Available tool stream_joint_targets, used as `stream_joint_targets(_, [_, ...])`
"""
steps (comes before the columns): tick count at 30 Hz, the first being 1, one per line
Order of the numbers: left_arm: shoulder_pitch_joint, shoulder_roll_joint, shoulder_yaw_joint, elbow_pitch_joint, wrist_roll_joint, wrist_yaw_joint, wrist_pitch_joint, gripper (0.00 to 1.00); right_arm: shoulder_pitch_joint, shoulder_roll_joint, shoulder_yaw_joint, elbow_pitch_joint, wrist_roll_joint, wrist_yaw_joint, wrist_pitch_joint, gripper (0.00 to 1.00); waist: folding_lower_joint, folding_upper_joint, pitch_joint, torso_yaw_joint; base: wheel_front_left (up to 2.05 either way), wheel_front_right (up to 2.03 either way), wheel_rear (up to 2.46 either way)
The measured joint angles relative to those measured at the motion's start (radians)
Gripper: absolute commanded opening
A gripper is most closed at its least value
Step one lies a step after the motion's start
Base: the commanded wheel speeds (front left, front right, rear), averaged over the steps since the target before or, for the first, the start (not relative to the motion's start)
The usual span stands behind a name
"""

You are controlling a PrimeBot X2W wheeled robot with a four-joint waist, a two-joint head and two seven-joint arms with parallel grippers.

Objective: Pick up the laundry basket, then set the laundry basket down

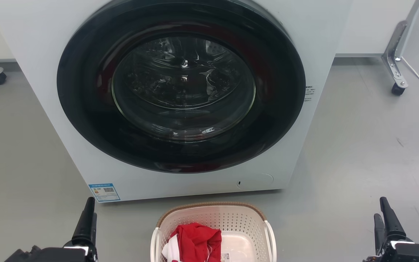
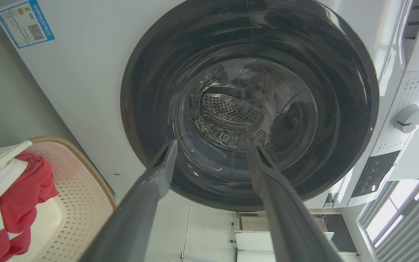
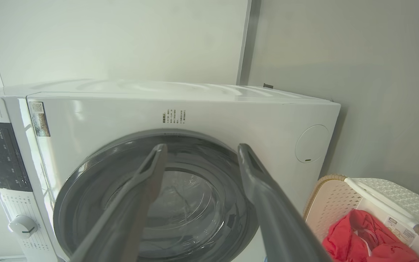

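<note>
The laundry basket (image 1: 246, 218) sits on the floor (image 1: 358, 145) before the washing machine (image 1: 180, 183) — probably light, stiff plastic, best lifted by its white side handles (image 1: 270, 236) — left gripper (image 2: 213, 145) and right gripper (image 3: 202, 147) fingers apart, empty.

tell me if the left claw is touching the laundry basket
Apart. The head view shows a strip of grey floor between the left claw and the laundry basket.

The laundry basket (image 1: 231, 218) is matt cream perforated plastic with a woven-look brown rim. The red cloth (image 1: 196, 238) looks soft. The washing machine (image 1: 42, 72) has a smooth white shell and a glossy glass door (image 1: 184, 87).
</note>
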Motion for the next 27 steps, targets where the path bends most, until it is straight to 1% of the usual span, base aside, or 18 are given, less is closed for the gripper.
stream_joint_targets(4, [-0.016, 0.016, -0.028, -0.001, 0.059, 0.001, -0.028, 1.00, -0.002, -0.016, 0.025, -0.001, -0.067, 0.000, -0.023, 1.00, 0.0000, 0.0000, -0.001, 0.000, 0.00, 0.00, 0.00])
stream_joint_targets(13, [-0.029, 0.046, -0.085, -0.004, 0.209, 0.035, -0.064, 1.00, -0.006, -0.046, 0.068, -0.005, -0.204, -0.002, -0.063, 1.00, 0.0000, 0.0000, -0.006, 0.000, 0.00, 0.00, 0.00])
stream_joint_targets(15, [-0.036, 0.053, -0.095, -0.009, 0.242, 0.044, -0.072, 1.00, -0.007, -0.051, 0.082, -0.008, -0.237, -0.011, -0.070, 1.00, 0.0000, 0.0000, -0.008, 0.000, 0.00, 0.00, 0.00])
stream_joint_targets(23, [-0.038, 0.083, -0.147, -0.030, 0.389, 0.088, -0.100, 1.00, -0.025, -0.082, 0.135, -0.027, -0.388, -0.030, -0.101, 1.00, 0.0000, 0.0000, -0.014, 0.000, 0.00, 0.00, 0.00])
stream_joint_targets(27, [-0.041, 0.093, -0.166, -0.043, 0.461, 0.104, -0.117, 1.00, -0.025, -0.098, 0.159, -0.039, -0.468, -0.048, -0.118, 1.00, 0.0000, 0.0000, -0.017, 0.000, 0.00, 0.00, 0.00])
